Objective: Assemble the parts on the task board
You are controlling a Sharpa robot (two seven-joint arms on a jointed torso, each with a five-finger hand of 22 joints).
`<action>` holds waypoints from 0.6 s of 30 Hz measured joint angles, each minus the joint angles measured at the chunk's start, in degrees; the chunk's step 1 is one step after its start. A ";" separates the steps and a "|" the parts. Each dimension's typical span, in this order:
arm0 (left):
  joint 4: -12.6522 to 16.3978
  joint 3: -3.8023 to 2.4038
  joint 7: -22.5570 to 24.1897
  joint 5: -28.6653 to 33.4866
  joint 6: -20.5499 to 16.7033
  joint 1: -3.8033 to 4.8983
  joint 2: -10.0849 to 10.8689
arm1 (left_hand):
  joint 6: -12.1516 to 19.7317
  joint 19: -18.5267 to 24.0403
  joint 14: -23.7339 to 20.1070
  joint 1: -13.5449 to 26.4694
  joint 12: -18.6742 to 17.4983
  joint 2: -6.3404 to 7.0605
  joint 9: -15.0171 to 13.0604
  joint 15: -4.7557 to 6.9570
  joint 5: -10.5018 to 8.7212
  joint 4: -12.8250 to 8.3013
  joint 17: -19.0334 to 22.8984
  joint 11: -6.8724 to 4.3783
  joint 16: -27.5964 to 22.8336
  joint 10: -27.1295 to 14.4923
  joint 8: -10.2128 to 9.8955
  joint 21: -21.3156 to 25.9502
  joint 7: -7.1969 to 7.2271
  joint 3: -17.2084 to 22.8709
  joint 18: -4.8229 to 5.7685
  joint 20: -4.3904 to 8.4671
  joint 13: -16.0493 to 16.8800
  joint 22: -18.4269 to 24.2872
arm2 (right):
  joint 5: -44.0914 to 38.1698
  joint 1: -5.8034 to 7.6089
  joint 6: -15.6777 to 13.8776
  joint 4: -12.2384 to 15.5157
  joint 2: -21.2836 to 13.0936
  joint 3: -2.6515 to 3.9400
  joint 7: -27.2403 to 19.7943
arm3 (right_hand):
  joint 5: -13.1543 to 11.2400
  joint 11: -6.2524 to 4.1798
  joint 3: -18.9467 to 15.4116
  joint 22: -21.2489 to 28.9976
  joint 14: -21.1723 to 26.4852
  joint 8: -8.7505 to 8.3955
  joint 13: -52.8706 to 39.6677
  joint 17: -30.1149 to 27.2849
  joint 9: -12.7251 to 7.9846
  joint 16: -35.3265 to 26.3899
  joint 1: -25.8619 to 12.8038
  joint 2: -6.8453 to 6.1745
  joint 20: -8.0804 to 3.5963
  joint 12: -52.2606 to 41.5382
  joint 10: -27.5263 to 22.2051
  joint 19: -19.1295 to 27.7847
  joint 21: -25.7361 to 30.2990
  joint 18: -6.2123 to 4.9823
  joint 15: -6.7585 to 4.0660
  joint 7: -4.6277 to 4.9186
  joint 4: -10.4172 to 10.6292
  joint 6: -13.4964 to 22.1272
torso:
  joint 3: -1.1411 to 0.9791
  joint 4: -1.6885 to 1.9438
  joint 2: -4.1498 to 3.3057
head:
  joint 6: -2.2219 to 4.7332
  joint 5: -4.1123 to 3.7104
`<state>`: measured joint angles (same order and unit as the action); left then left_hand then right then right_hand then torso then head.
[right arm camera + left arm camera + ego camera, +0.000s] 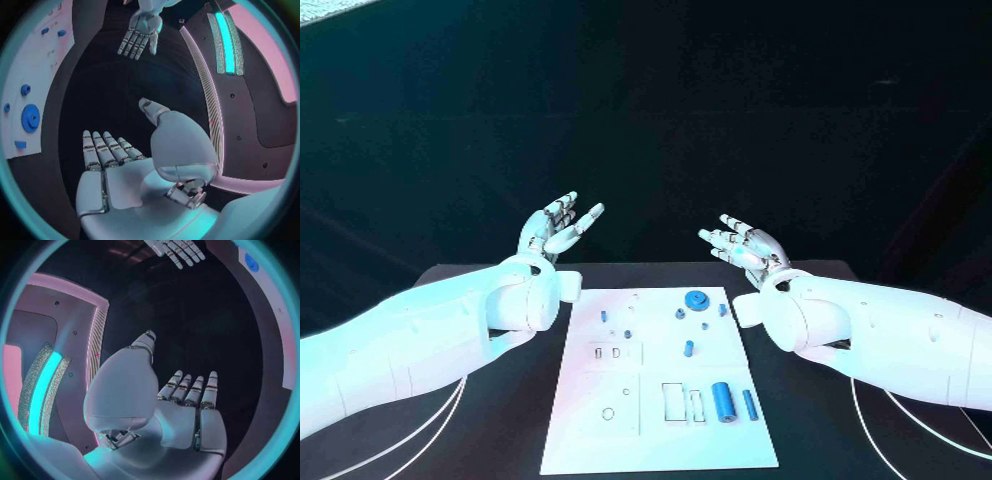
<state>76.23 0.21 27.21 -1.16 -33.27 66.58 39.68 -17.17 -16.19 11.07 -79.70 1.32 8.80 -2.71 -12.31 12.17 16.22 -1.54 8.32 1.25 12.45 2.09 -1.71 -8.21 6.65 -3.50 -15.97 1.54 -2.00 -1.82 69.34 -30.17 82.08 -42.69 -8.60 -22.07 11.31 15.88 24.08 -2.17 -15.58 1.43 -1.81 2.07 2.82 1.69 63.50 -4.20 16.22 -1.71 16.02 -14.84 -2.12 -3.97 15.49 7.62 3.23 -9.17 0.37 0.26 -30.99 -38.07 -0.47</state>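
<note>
- Two blue cylinders lie side by side near the task board's [589, 440] near right corner: a thick blue cylinder [723, 400] and, just to its right, a thin blue rod [749, 404], both pointing away from the robot.
- White plate, that task board, sits in the middle of the black bench [488, 430], its near edge close to the bench's near edge and its far edge short of the bench's far edge.
- Rectangular outlines [674, 400] are marked on the board just left of the thick cylinder; a small ring outline sits toward the near left part.
- Mid-board now: a short blue peg [688, 348] lies there alone, apart from the rest.
- Further up, a blue gear [695, 298] stands near the board's far edge, with a few tiny blue pieces [626, 334] scattered around it; they are too small to tell apart.
- Left robot hand [558, 228] is raised beyond the board's far left corner, fingers spread and pointing up and away, holding nothing; the left wrist view shows its palm [181, 415] bare.
- Right robot hand [744, 243] is up beyond the far right corner, palm open, fingers apart, nothing in it; the right wrist view confirms the bare palm [125, 180], with the gear [30, 118] on the board off to one side.
- Both hands are well apart from every part and clear of the board.
</note>
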 measured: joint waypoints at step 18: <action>4.60 0.05 -0.84 -0.67 6.49 0.09 5.39 | -18.85 -18.54 24.34 -5.02 3.16 -3.71 -2.75 -0.67 0.27 0.21 -3.92 5.57 6.01 23.81 4.73 -5.45 -1.56 2.74 -3.60 -0.73 1.71 -2.62 | -27.52 4.47 6.89 -3.27 -1.78 -1.54 4.85 | 0.00 -2.51 4.59 -2.87 -28.27 7.32 -1.58 3.97 5.64 6.94 9.68 -1.87 0.31 -3.10 29.37 -18.56 -6.88 -4.03 -3.66 2.09 -6.51 -25.84 | 0.16 0.32 -1.95 | -0.86 -0.92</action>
<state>80.83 0.25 26.37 -1.84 -26.78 66.66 45.07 -36.02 -34.73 35.41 -84.72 4.48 5.09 -5.46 -12.98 12.44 16.43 -5.45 13.89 7.27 36.26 6.82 -7.16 -9.76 9.39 -7.10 -16.71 3.25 -4.62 -29.34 73.81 -23.27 78.81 -44.47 -10.14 -17.23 11.31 13.37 28.66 -5.04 -43.85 8.75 -3.39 6.04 8.46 8.63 73.18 -6.07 16.54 -4.81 45.38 -33.40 -9.00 -8.00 11.83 9.71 -3.27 -35.01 0.54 0.59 -32.94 -38.94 -1.39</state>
